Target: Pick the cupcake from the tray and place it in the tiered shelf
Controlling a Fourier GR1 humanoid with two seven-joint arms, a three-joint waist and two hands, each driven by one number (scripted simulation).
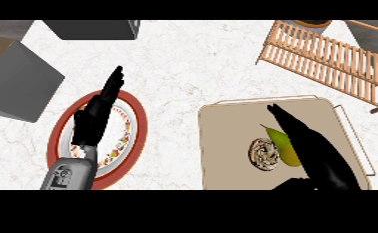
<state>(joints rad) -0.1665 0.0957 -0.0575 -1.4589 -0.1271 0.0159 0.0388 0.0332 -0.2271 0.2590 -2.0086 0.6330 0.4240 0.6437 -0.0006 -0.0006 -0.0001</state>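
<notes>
The right hand point(314, 144) comes in from the lower right edge, its black fingers stretched straight out over the beige tray point(229, 127) and holding nothing. Just beside those fingers, on their left, a green and yellow pear point(282, 144) lies on the tray, partly hidden by the hand. The cupcake point(263, 154) sits on the tray touching or almost touching the pear's left side, seen from above as a round swirl of brown and cream; the hand does not grip it. The left hand point(96, 117) shows at the lower left, open with fingers straight and pointing up the view, resting above a red-rimmed plate point(136, 127) with a patterned white centre. The wooden slatted shelf point(317, 59) stands at the upper right of the white speckled counter point(192, 62), well apart from the tray's contents. A grey box point(26, 82) sits at the left edge, and a darker grey block point(92, 28) at the top.
</notes>
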